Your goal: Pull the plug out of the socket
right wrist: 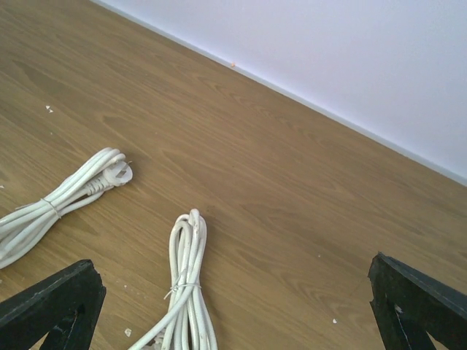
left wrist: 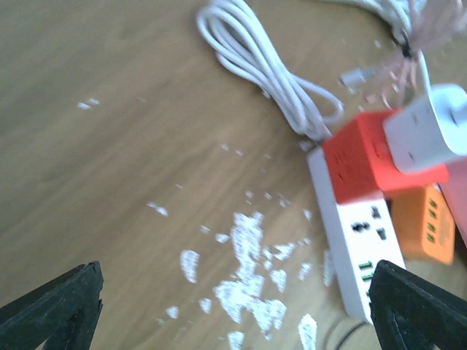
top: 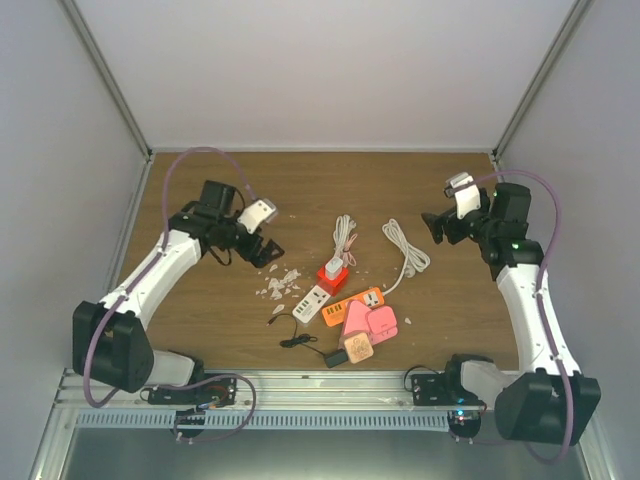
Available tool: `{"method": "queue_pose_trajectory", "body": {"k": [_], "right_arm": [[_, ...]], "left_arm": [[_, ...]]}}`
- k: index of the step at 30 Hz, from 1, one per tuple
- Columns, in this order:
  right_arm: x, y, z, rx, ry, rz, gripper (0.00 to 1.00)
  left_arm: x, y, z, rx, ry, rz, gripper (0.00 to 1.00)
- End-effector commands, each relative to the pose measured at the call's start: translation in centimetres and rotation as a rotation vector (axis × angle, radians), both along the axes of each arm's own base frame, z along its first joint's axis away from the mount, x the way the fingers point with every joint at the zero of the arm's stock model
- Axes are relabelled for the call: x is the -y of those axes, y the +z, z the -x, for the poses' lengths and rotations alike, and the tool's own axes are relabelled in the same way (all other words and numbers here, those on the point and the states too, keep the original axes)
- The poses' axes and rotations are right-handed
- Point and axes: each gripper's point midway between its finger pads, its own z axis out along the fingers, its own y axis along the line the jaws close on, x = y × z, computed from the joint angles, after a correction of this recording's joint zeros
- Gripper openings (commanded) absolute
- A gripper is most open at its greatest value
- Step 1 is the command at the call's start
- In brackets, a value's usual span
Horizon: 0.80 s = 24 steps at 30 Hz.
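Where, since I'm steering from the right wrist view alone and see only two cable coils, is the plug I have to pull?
Observer: The white plug stands in a red cube socket, around mid-table.
Operator: Anything crowding it?
Observer: A white power strip lies right next to the cube, with an orange strip beside that.
Operator: Is the left arm closer than mine?
Observer: From above it looks so: the left pincer hangs open over white crumbs, just left of the socket.
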Motion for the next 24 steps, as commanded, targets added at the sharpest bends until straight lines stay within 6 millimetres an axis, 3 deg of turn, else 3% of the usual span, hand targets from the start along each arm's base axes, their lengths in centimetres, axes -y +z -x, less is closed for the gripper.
{"method": "queue_pose_trajectory", "body": {"k": [1,6,16,20,24], "right_arm": [[-0.1,0.7,0.9,0.034,-0.006,0.008,1.00],[-0.3,1.0,1.3,0.031,-0.008,-0.015,1.00],[0.3,1.5,0.9,0.025,-0.057,-0.026,1.00],[0.5,1.2,0.8,0.024,-0.071,-0.019,1.00],[0.7,1.2,0.9,0.025,-0.078,-0.016,1.00]], "left_arm": [[2.5,-1.5,3.5,-0.018,-0.134,-0.007,0.99],[4.8,-4.4,7.2,-0.062,-0.242,-0.039,0.99],[6.5,-8.6,11.4,-0.024,-0.414,-0.173,0.99],[7.3,-9.6,12.5,-0.011,-0.446,-0.196,0.99],[7.9,-10.7,12.1,0.008,-0.423,-0.229,0.99]]}}
